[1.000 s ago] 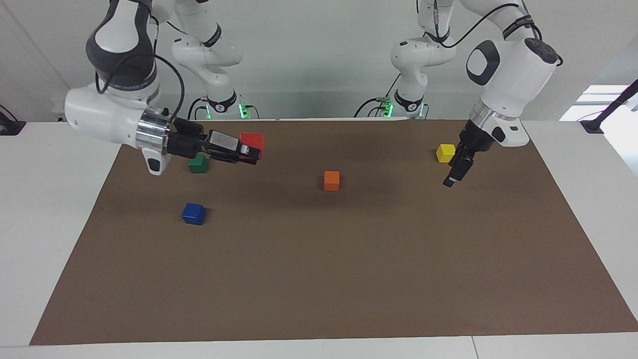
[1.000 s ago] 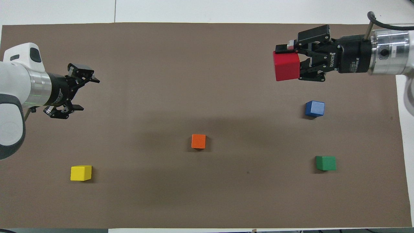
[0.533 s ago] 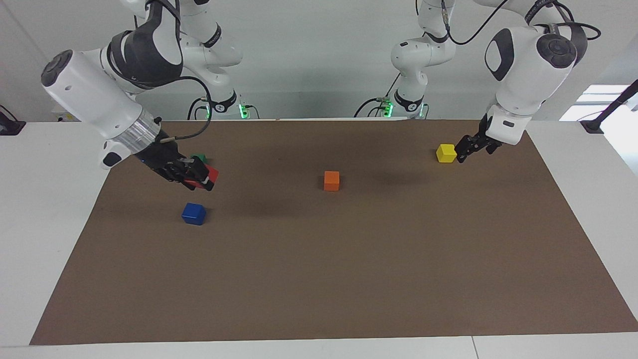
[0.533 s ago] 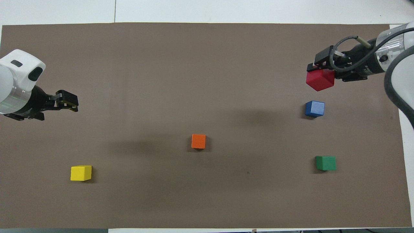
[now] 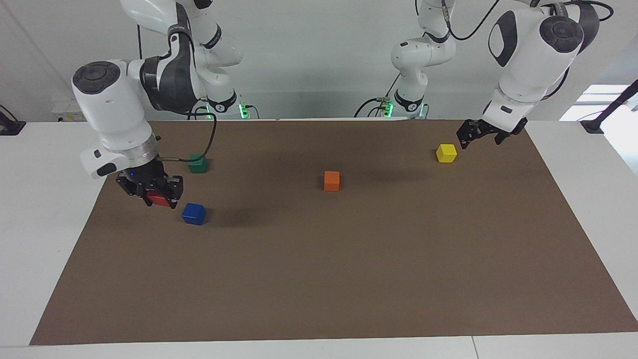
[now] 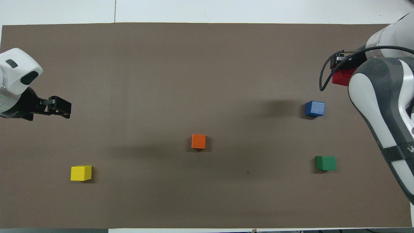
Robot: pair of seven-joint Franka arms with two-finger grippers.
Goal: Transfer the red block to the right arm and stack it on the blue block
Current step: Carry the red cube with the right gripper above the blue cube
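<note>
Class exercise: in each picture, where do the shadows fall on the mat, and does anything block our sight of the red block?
Facing view: a soft dark patch on the mat beside the blue block; red block shows between the right gripper's fingers. Overhead view: a similar patch beside the blue block; the right arm hides part of the red block.

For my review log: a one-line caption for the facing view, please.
Right gripper holds the red block over the mat beside the blue block; left gripper waits open off to the side of the yellow block.
</note>
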